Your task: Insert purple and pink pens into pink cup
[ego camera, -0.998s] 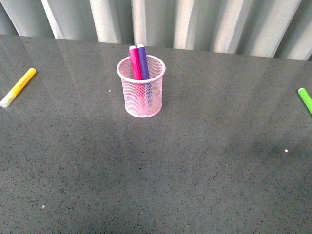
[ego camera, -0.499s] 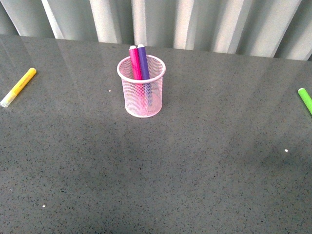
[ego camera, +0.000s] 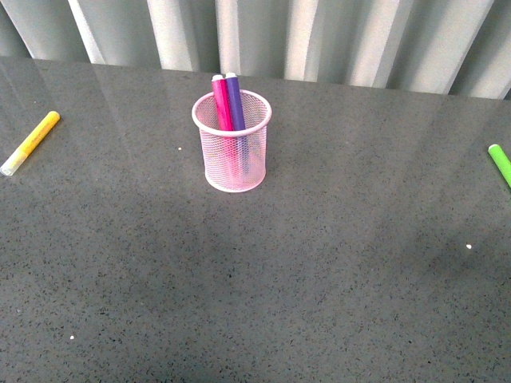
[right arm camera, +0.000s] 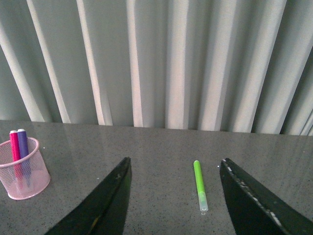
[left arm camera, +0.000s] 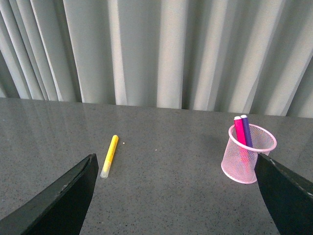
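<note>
The pink cup (ego camera: 232,149) stands upright at the back middle of the grey table. The pink pen (ego camera: 221,104) and the purple pen (ego camera: 234,101) stand inside it side by side, their tops above the rim. The same cup (left arm camera: 247,155) with both pens shows beside the left gripper's far finger. It appears again as the cup (right arm camera: 23,168) off to one side in the right wrist view. My left gripper (left arm camera: 177,169) is open and empty, well back from the cup. My right gripper (right arm camera: 175,171) is open and empty too. Neither arm shows in the front view.
A yellow marker (ego camera: 29,142) lies at the table's left edge, also the yellow marker (left arm camera: 109,155) in the left wrist view. A green marker (ego camera: 501,163) lies at the right edge; the green marker (right arm camera: 200,184) lies between my right fingers' line of sight. Grey curtains hang behind the table.
</note>
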{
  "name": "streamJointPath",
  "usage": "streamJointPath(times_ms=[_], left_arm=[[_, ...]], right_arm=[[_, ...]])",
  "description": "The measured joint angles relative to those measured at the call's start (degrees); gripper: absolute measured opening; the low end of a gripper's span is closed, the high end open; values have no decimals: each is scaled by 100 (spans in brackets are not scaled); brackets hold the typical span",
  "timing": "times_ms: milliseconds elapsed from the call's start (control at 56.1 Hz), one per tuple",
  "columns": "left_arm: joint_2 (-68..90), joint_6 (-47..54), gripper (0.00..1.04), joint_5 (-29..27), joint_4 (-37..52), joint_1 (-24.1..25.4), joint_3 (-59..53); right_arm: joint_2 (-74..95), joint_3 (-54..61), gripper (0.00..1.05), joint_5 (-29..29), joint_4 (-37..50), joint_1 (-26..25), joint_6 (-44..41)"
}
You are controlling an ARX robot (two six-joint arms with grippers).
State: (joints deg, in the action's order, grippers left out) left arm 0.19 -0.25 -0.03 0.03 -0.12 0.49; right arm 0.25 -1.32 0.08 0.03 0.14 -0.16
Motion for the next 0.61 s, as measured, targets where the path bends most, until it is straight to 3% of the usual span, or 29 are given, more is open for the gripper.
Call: streamJointPath(times_ms=[249, 606], left_arm=[[0, 0, 98, 0, 0, 0, 0], [0, 0, 98, 0, 0, 0, 0]], right_arm=[[0, 0, 100, 0, 0, 0, 4], [0, 0, 98, 0, 0, 0, 9]])
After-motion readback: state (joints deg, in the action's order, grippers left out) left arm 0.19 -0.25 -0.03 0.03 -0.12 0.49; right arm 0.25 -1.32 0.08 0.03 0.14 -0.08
